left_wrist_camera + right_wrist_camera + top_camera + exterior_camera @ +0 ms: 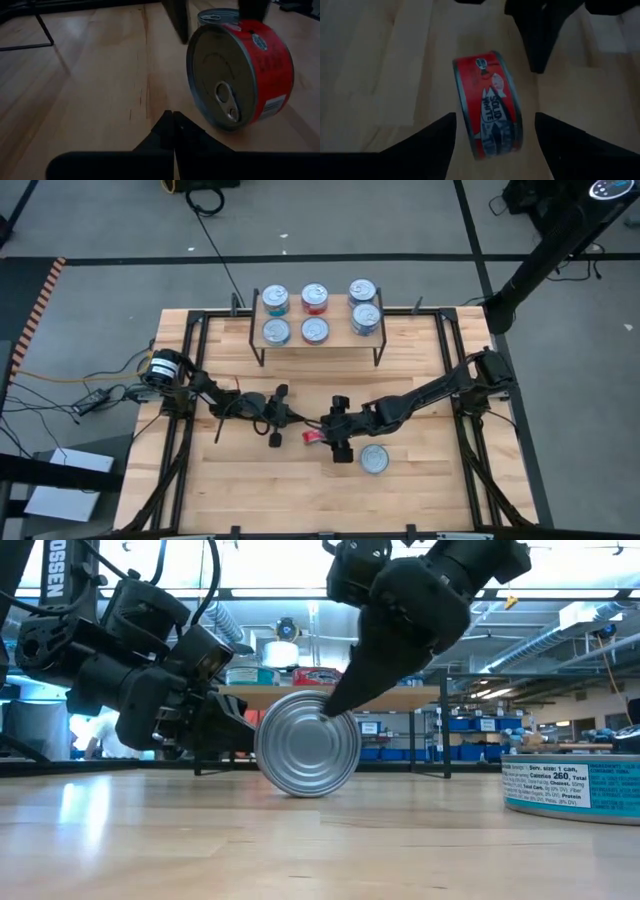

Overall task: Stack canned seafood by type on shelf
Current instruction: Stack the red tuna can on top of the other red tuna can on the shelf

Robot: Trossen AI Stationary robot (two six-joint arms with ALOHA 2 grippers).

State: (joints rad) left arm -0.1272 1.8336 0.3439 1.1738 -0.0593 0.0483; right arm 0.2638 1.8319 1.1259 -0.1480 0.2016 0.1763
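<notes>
Mid-table: red tin on edge | right gripper open astride | left gripper closed

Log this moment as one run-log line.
right claw: open, straddling red can on edge on table | left claw: shut, beside it | shelf: six cans | teal can: flat on table

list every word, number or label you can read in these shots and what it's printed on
"SOLID WHITE": red can standing on its edge between the right gripper jaws.
"Calories 260", "Serv. size: 1 can": teal-labelled can lying flat on the table; its remaining lines are too small.
"OSSEN", cut off: left arm.
Labels of the cans on the shelf: too small to read.
</notes>
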